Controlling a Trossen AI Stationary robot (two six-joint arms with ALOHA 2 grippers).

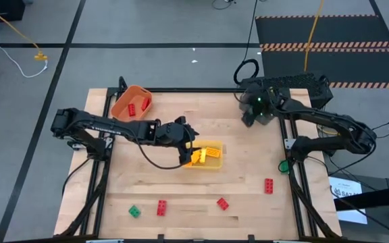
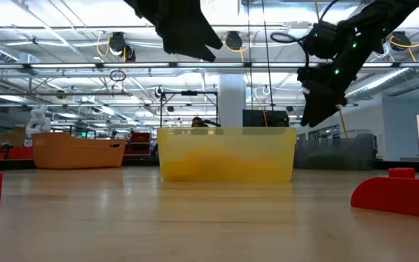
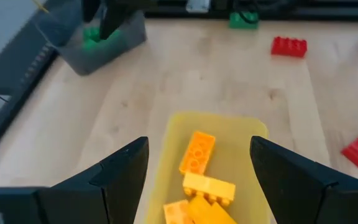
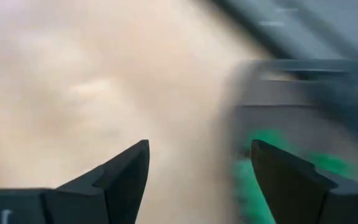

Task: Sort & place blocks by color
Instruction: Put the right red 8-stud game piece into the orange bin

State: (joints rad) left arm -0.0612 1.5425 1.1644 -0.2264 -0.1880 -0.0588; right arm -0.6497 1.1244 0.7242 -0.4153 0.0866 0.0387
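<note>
The yellow bin (image 1: 211, 164) sits near the middle of the wooden bench (image 1: 181, 196) and serves as the landmark. The left pincer (image 1: 190, 152) hangs over the bin's left end, released, its two fingers spread wide with nothing between them; yellow blocks (image 3: 199, 152) lie in the bin beneath it. The right pincer (image 1: 249, 116) hovers at the bench's back edge, well right of and behind the yellow bin, over a dark grey bin (image 3: 101, 43) that holds green blocks (image 3: 92, 34); its fingers also stand apart and empty.

Between the two bins the boards lie bare. In front of the yellow bin, toward the bench's near edge, rest a green block (image 1: 134, 211) and two red blocks (image 1: 161, 207) (image 1: 223, 203), with another red block (image 1: 268, 185) off to the right near the side rail. An orange bin (image 1: 131, 102) with red blocks (image 1: 139, 106) sits at the back left corner, well apart from the yellow one.

The bench top is pale planking framed in black rail, on a grey taped floor. Beyond it, an open hall with ceiling ducts.
</note>
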